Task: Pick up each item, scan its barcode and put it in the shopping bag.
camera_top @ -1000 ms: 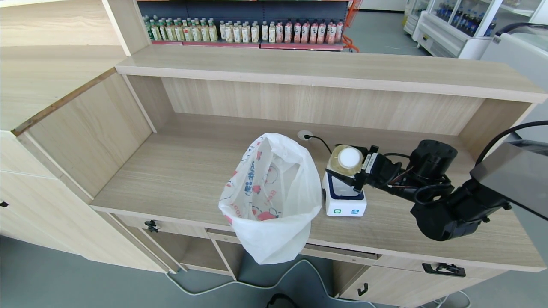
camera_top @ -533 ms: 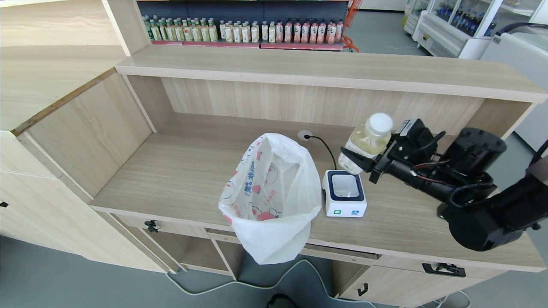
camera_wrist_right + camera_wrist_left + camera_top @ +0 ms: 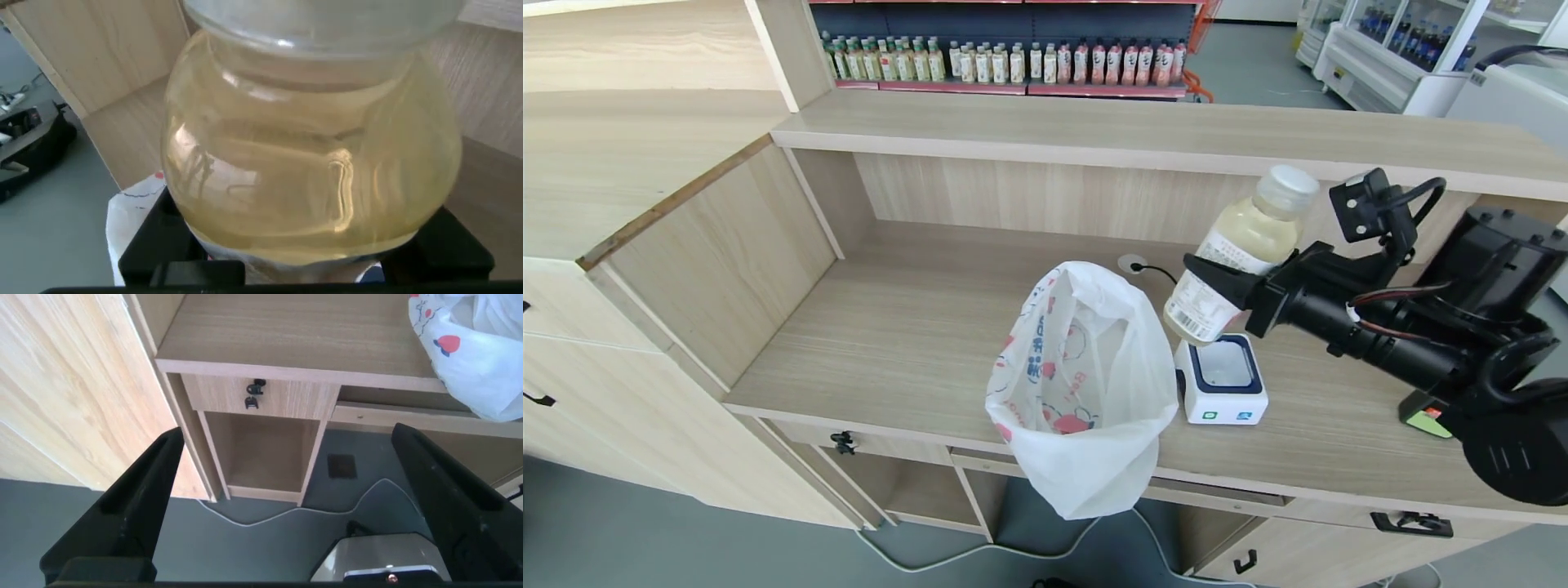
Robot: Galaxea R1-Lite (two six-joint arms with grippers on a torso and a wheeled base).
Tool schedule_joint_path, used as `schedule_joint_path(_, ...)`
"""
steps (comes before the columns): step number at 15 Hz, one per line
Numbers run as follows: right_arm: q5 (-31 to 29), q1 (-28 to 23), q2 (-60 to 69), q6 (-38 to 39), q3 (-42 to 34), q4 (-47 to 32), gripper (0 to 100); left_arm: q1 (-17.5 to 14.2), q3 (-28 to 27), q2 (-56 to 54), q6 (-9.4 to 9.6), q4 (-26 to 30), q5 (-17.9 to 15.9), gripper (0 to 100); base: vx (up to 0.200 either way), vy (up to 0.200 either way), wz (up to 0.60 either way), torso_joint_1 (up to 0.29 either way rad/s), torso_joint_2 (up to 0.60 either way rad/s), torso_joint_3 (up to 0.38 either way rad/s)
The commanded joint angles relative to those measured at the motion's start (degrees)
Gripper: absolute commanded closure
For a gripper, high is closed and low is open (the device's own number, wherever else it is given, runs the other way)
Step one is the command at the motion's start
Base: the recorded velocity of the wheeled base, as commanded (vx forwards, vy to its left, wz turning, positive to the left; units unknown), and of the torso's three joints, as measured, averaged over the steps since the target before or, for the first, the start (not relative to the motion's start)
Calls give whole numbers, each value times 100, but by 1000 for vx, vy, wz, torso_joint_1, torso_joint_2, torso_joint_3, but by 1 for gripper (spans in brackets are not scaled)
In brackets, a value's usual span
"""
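— Where is the bottle (image 3: 1241, 261)?
— In the air above the counter (image 3: 890, 343), tilted, with its white cap towards the back wall and its base above the scanner's far edge, clear of it. The right gripper (image 3: 1225, 286) is clamped around the labelled lower half, and the barcode faces front-left.

— What's around it?
— The white scanner (image 3: 1223, 380) stands on the counter, window up, just beside the shopping bag (image 3: 1086, 384). The bag's mouth gapes open and its bottom sags over the front edge. A black cable (image 3: 1152, 271) runs from a hole behind the bag towards the scanner.

— Anything in the way?
— The bag's raised rim stands just beside the bottle's base.

— And the left gripper (image 3: 286, 437)?
— Low before the counter's drawer (image 3: 256, 392), fingers spread apart.
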State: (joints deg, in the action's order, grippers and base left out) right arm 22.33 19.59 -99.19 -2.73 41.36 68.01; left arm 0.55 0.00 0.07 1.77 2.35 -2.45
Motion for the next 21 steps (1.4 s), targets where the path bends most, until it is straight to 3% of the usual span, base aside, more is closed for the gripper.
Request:
schedule_joint_path(1, -71, 89, -56, 1, 47, -139, 100, -2, 0, 1, -1, 2, -1, 0, 0, 200, 0, -7, 7, 7)
schedule_joint_path(5, -511, 273, -900, 62, 373, -104, 100, -2, 0, 1, -1, 2, -1, 0, 0, 200, 0, 4, 4, 2)
schedule_joint_path(8, -511, 282, -1427, 62, 803, -95, 100, -2, 0, 1, -19, 2, -1, 0, 0, 0, 0, 0, 0, 0)
schedule_joint_path(13, -502, 476, -1550, 80, 548, -69, 100, -2, 0, 1, -19, 2, -1, 0, 0, 0, 0, 0, 0, 0)
schedule_joint_path(18, -458, 511, -2253, -289, -23, 1302, 100, -2, 0, 1, -19, 2, -1, 0, 0, 0, 0, 0, 0, 0)
schedule_joint_path(21, -449, 476, -2535, -588, -146, 1399, 100, -2, 0, 1, -19, 2, -1, 0, 0, 0, 0, 0, 0, 0)
